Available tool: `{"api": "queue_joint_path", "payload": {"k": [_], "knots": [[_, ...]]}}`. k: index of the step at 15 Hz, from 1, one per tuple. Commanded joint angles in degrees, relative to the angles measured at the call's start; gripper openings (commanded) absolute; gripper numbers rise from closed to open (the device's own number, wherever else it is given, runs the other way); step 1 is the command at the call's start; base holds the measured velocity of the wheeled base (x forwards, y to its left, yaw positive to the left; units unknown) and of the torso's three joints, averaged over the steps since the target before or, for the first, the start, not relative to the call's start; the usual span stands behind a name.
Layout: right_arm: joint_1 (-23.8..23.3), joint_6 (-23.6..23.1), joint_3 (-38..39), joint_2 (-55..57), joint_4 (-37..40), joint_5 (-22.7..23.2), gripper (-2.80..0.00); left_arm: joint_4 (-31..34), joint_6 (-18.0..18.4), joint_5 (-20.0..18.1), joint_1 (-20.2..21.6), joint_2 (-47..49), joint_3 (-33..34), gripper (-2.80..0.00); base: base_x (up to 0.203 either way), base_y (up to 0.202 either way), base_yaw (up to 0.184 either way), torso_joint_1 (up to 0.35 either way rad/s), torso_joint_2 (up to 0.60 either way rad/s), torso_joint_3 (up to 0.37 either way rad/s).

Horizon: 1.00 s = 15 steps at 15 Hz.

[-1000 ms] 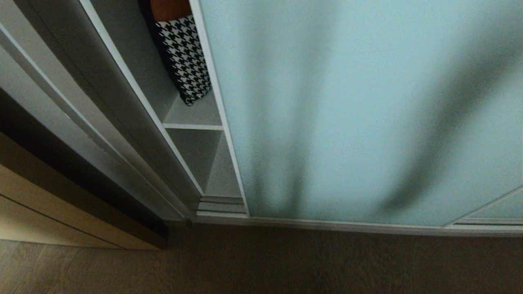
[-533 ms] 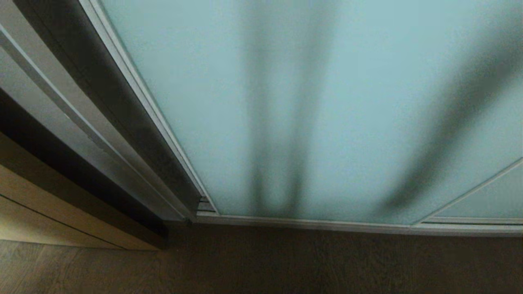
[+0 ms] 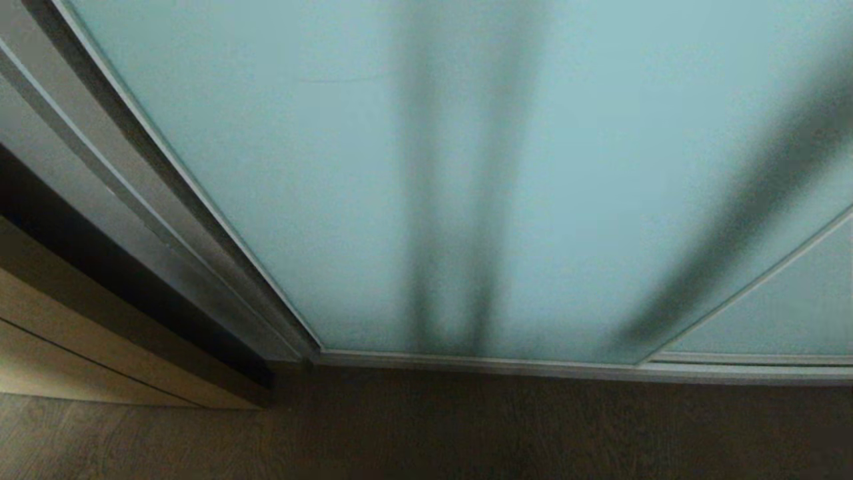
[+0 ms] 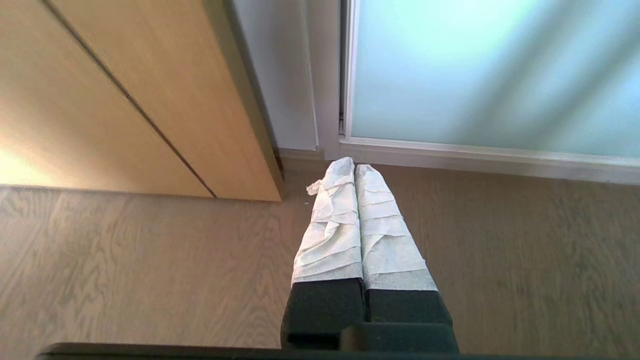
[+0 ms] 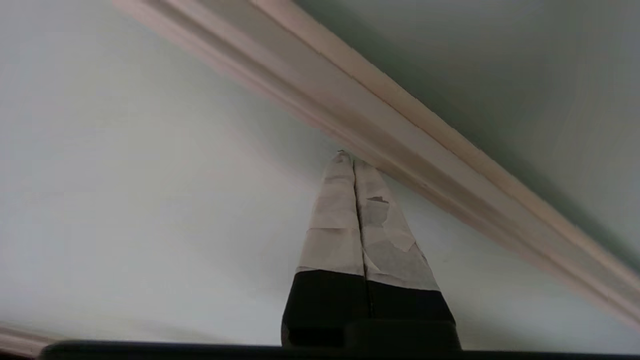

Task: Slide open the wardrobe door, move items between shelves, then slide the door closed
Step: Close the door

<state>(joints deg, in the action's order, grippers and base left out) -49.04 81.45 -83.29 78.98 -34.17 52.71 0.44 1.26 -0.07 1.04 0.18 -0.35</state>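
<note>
Nowhere does the sliding wardrobe door (image 3: 320, 187) carry readable writing.

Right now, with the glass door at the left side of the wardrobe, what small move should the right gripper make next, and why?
Probably draw the right gripper back off the sliding wardrobe door: the door's frame already meets the wardrobe's left side, no shelf shows, and the shut tips sit against its metal frame.

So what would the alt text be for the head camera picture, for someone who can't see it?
A frosted pale blue-green sliding wardrobe door fills most of the view, shut against the grey wardrobe frame at left. Below it lies dark wood floor, with a tan wooden panel at lower left.
</note>
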Motion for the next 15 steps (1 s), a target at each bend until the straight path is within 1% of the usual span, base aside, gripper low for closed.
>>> {"api": "queue_joint_path", "payload": {"k": [1, 2, 4, 6, 7, 15], "knots": [[3.68, 0.19, -2.97, 3.62, 3.59, -3.28, -2.8, 0.0, 0.06, -0.01, 0.02, 0.08, 0.0, -2.8, 0.0, 0.0, 0.0, 0.0, 0.0, 0.0], [4.59, -0.72, -3.59, 4.19, 5.44, -4.28, -2.8, 0.0, -0.01, -0.01, 0.02, 0.08, 0.0, -2.8, 0.0, 0.0, 0.0, 0.0, 0.0, 0.0], [6.27, -4.68, -3.71, 4.7, 8.41, -5.25, -2.8, 0.0, -0.03, -0.01, 0.02, 0.08, 0.0, -2.8, 0.0, 0.0, 0.0, 0.0, 0.0, 0.0], [8.03, -8.35, -4.82, 5.36, 11.88, -8.98, -2.8, 0.0, -0.01, -0.01, 0.02, 0.08, 0.0, -2.8, 0.0, 0.0, 0.0, 0.0, 0.0, 0.0], [8.31, -9.29, -5.19, 5.39, 13.13, -10.05, -2.8, 0.0, 0.0, -0.01, 0.02, 0.08, 0.0, -2.8, 0.0, 0.0, 0.0, 0.0, 0.0, 0.0], [11.24, -9.73, -4.7, 2.76, 14.75, -10.17, -2.8, 0.0, -0.02, -0.01, 0.02, 0.08, 0.0, -2.8, 0.0, 0.0, 0.0, 0.0, 0.0, 0.0]]}}
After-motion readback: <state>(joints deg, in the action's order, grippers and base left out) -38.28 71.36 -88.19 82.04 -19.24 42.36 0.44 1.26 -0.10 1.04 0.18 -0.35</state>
